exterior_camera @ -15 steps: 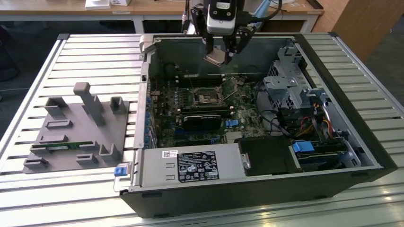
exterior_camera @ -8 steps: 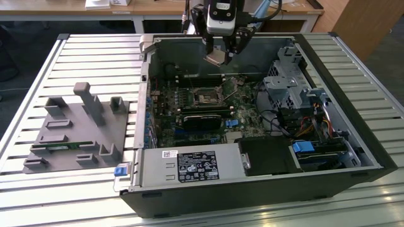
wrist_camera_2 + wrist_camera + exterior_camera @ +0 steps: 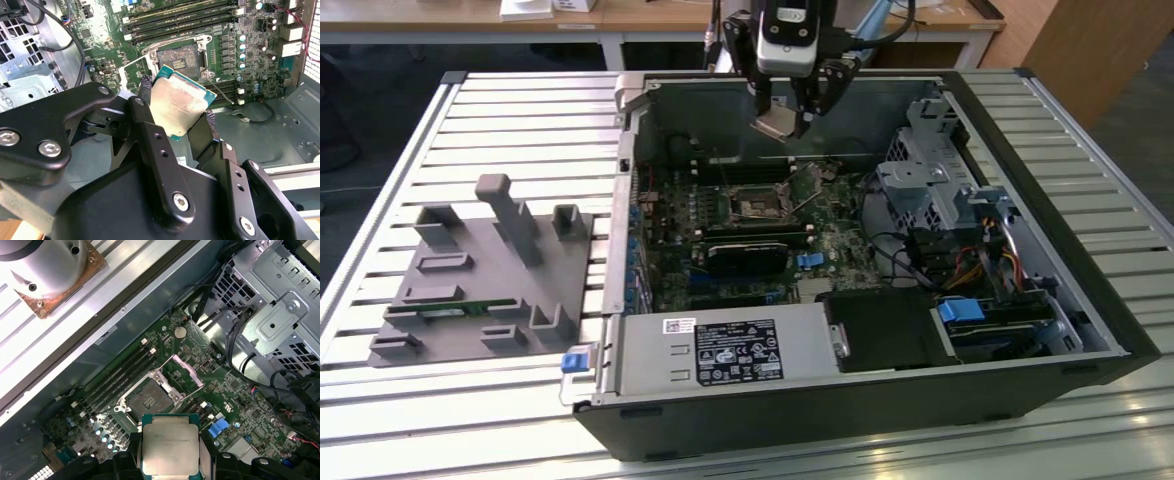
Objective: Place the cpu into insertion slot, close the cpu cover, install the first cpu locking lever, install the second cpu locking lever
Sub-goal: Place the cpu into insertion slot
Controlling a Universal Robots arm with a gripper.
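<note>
My gripper hangs over the back of the open computer case, shut on the cpu. The cpu is a flat silver-grey square with a green rim, pinched on two opposite edges by my black fingers. It hangs tilted, above and apart from the insertion slot, whose dark centre lies bare. The cpu cover is swung up beside the insertion slot. In the first wrist view the cpu sits a little off to one side of the slot. The insertion slot lies mid-board.
A black graphics card lies just in front of the slot. Memory slots flank it. A metal drive cage with cables fills the case at the exterior view's right. A grey fixture stands on the slatted table at the exterior view's left.
</note>
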